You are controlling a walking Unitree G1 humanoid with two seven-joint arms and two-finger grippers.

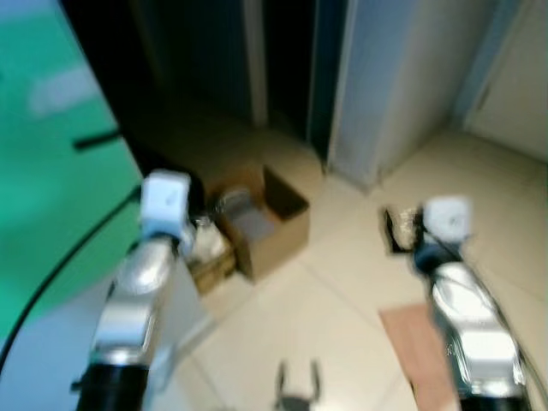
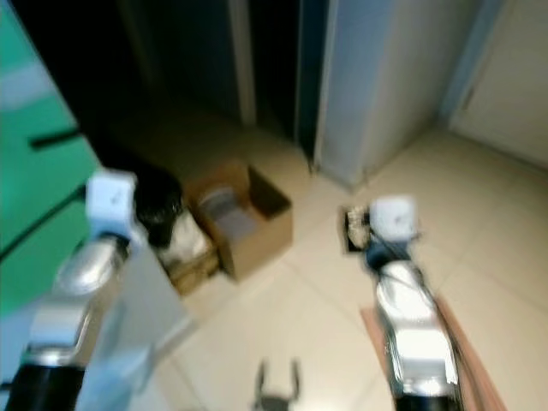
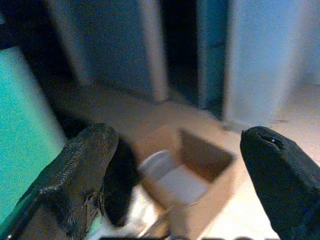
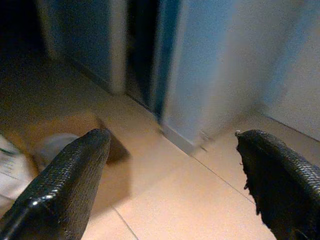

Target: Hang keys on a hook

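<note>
Both grippers, left gripper [image 3: 175, 175] and right gripper [image 4: 170, 185], are held spread and empty at mid-frame above the tiled floor [image 1: 342, 317]. An open cardboard box [image 1: 261, 223] sits left of centre. Keys and hook cannot be made out; blurred footage risks a collision with the box.

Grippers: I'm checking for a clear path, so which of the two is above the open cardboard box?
The left gripper: the cardboard box lies on the floor just beyond its fingers. The right gripper hangs above bare tiles, well aside from it.
</note>
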